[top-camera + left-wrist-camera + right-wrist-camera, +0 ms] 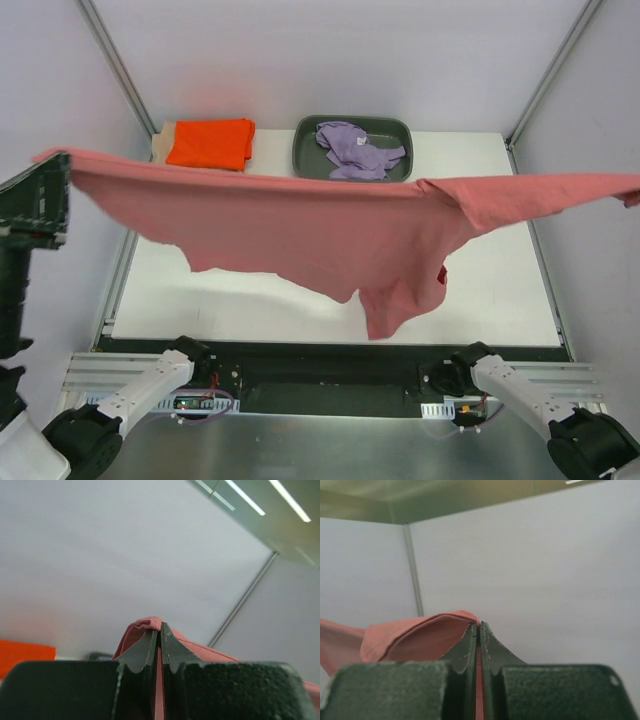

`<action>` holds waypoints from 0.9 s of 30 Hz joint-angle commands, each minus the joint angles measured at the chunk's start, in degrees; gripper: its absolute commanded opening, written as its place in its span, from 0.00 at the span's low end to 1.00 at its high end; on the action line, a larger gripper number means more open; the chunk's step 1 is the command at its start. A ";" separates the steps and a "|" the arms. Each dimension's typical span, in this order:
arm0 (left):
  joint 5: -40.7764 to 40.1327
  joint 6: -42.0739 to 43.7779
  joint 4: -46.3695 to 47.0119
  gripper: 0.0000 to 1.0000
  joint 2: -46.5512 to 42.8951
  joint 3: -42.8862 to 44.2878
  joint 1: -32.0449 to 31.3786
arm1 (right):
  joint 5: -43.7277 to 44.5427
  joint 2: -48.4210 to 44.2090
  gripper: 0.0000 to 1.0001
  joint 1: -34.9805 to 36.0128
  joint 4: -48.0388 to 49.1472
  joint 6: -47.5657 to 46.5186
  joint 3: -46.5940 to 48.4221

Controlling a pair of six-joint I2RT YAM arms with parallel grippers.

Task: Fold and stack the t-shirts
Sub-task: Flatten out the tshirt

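My left gripper is pinched tight on one end of the rose-red t-shirt, which hangs stretched high over the table. My right gripper clamps its other end.

Twin arms built of white tubular links joined by rounded black housings: the left arm and the right arm. A small green circuit board trailing thin red wires is at the left base. Up close, the left claw and right claw show matte black, grainy fingers tapering to thin, notched tips.
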 commanded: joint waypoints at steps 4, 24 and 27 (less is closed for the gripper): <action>6.54 3.67 -0.11 0.00 2.97 11.35 0.81 | -7.93 3.61 0.01 -0.33 9.54 2.88 6.67; -8.06 8.51 11.30 0.00 38.36 -18.93 6.87 | 25.75 29.09 0.01 -9.11 16.83 -12.79 -30.20; -5.07 6.05 15.96 0.00 48.72 -23.52 7.93 | 22.58 35.16 0.01 -12.02 21.30 -9.27 -38.54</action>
